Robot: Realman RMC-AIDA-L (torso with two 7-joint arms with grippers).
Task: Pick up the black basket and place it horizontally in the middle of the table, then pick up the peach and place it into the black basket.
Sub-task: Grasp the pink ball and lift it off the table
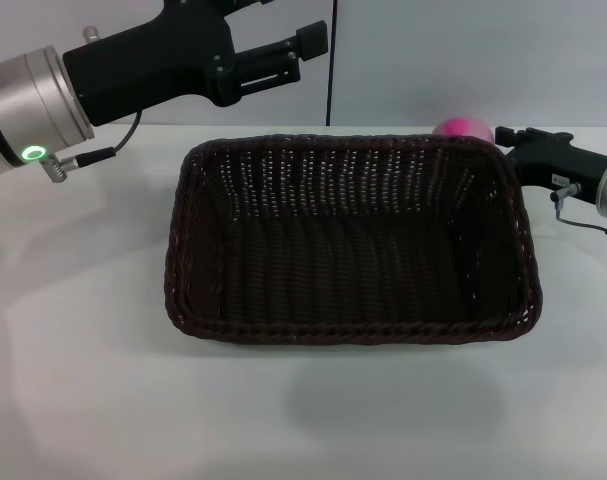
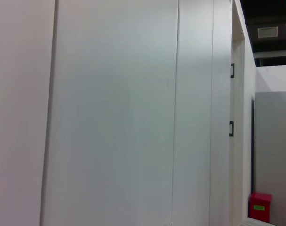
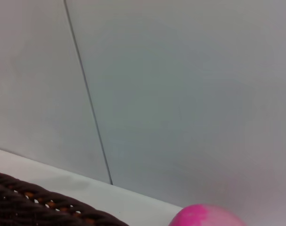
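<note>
Head view, black basket (image 1: 351,240): lies flat on the white bench (image 1: 83,400) with its long side running across, about midway between the bench's side edges and nearer its far edge; its inside holds nothing.
Head view, peach (image 1: 463,127): only its magenta top shows above the basket's far rim, near the basket's far right corner; it sits on the bench behind the basket, close to the bench's far edge.
Head view, left jaws (image 1: 301,52): raised in the air above the far left part of the bench, beyond the basket's far left corner and clear of it; the two black fingers (image 1: 312,38) stand apart, spread, with nothing between them.
Head view, right jaws (image 1: 508,138): low at the right side of the bench, just beside the basket's far right corner and near the peach; whether they are spread or pressed together cannot be told from here.
Left wrist view, surroundings: pale wall panels (image 2: 114,113) fill the frame, with a small red box (image 2: 260,206) low in one corner; neither the basket nor the peach shows.
Right wrist view, peach (image 3: 206,217): its pink top shows at the frame's edge, against a grey wall panel (image 3: 190,94).
Right wrist view, black basket (image 3: 34,202): a stretch of braided rim shows in the corner, apart from the peach, with a strip of white bench (image 3: 133,202) between them.
</note>
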